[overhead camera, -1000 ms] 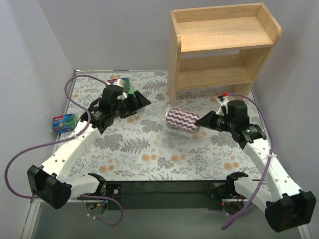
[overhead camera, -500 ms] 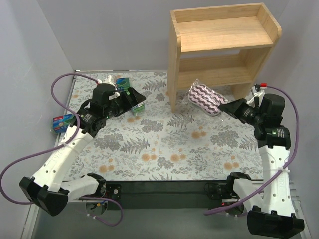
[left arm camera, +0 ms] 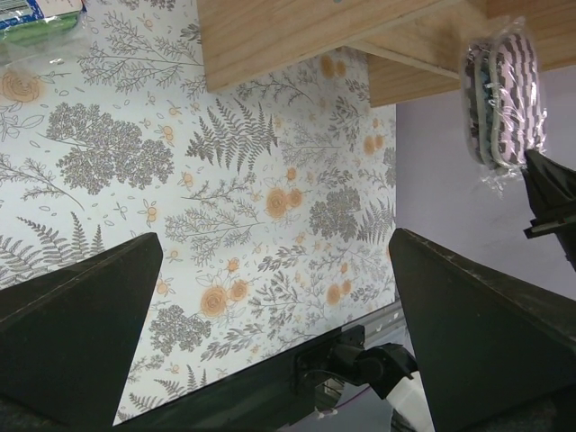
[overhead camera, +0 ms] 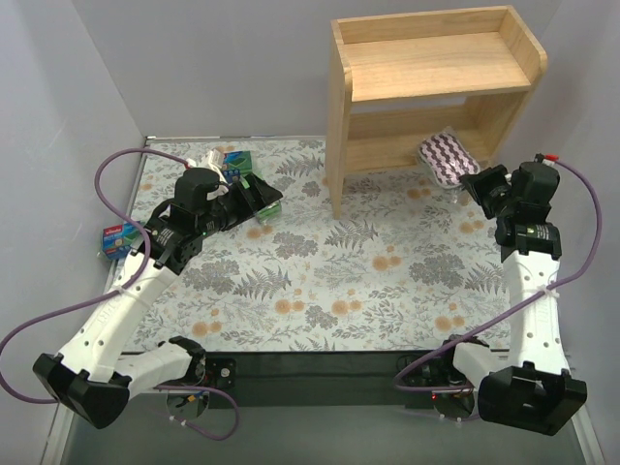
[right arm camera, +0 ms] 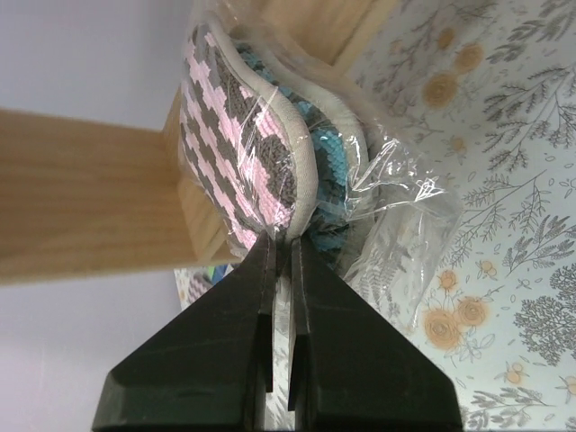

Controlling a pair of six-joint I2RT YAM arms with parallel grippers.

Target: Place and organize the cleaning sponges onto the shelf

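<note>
Between the closed fingertips of the right gripper (right arm camera: 279, 250) (overhead camera: 479, 183) is the near edge of a striped pad (right arm camera: 241, 148) (overhead camera: 444, 155), pinched through its clear plastic wrap. The wrist view shows a teal layer beside the pink-and-dark-grey one inside the wrap. The pad is held tilted in the air in front of the right end of the shelf's (overhead camera: 436, 68) lower tier, just beside the right side panel. The right arm reaches far along the right edge of the floral mat (overhead camera: 339, 281).

On the left, the left gripper (overhead camera: 263, 197) (left arm camera: 274, 306) is spread wide with nothing between its fingers, hovering over the far left part of the mat and pointing right toward the shelf. Its camera sees the pad (left arm camera: 504, 94) and the shelf's base (left arm camera: 270, 36) across the mat. One green pack (overhead camera: 238, 165) lies just far of this gripper. Another green pack (overhead camera: 123, 237) lies at the mat's left edge, beside the left arm.
</note>
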